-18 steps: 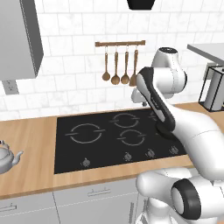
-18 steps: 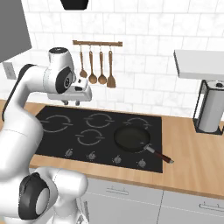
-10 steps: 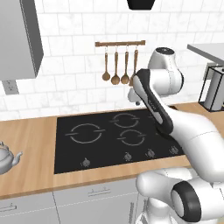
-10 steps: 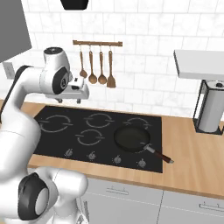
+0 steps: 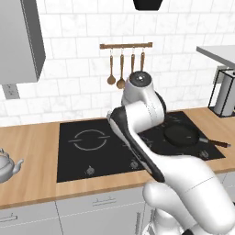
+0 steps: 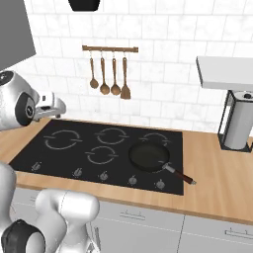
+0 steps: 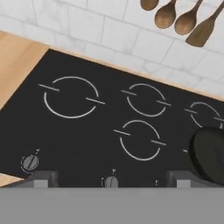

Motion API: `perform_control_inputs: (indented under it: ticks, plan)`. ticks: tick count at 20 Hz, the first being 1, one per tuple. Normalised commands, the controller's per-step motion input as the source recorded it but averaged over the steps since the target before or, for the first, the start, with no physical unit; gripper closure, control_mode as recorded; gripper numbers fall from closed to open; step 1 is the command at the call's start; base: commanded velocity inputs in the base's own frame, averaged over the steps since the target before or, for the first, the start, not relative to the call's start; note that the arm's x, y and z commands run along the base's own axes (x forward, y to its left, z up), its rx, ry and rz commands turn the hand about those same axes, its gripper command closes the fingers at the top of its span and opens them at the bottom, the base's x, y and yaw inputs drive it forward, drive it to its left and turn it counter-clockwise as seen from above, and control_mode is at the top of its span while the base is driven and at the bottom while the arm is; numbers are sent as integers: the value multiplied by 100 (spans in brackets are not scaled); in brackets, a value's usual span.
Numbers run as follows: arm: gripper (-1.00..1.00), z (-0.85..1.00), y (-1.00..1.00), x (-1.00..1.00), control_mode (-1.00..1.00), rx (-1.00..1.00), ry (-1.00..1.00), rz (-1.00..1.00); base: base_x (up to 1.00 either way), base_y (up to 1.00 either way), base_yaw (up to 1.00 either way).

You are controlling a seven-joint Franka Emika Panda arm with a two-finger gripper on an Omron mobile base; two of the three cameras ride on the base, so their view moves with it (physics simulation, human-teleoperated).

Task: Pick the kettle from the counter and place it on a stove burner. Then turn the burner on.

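kettle (image 5: 8, 166) on worktop (image 5: 32, 147), 9 o'clock of stove burner (image 5: 90, 139) | fingers (image 7: 43, 178) spread apart, empty, above cooktop (image 7: 109, 127)

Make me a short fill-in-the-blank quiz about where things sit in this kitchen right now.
1. The kettle stands on the ____, off the cooktop.
2. The frying pan rests on the ____.
3. The wooden utensils hang from a ____ on the tiled wall.

Missing words: counter; cooktop; rail
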Motion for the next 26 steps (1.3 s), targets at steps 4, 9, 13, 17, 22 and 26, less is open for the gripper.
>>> perform_control_inputs:
  ticks: [4, 9, 13, 17, 22, 26]
  plan:
    - [-100, -19, 100, 0, -100, -5, -14, 5, 0, 0, 0]
    - [-100, -6, 83, 27, -100, 0, -3, 29, 0, 0, 0]
    - [-100, -4, 62, 45, -100, 0, 21, 47, 0, 0, 0]
    - [-100, -10, 66, 56, -100, 0, 42, 44, 0, 0, 0]
    - [-100, -22, 71, 27, -100, -2, 39, 35, 0, 0, 0]
    - [-100, -31, 67, 0, -100, -3, 13, 21, 0, 0, 0]
